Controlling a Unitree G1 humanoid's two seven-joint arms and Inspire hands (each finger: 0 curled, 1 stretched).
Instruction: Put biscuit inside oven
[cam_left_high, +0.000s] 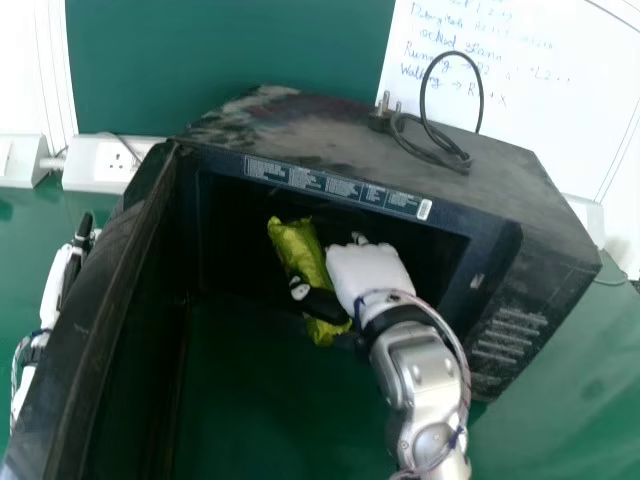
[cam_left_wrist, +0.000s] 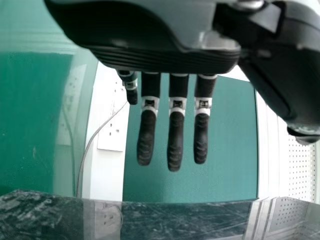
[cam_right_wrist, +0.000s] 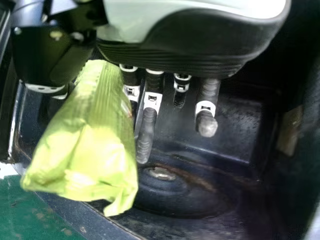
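Door (cam_left_high: 105, 300) between left hand (cam_left_high: 56, 285) and oven (cam_left_high: 300, 130)

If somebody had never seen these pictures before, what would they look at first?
Probably the shiny yellow-green packet, because it is so bright against the dark mouth of the black oven. Next comes the robot's white right hand, holding the packet there between thumb and fingers. Then maybe the big open door on the left of the head view, or the plug with its loopy black cable on top of the oven.
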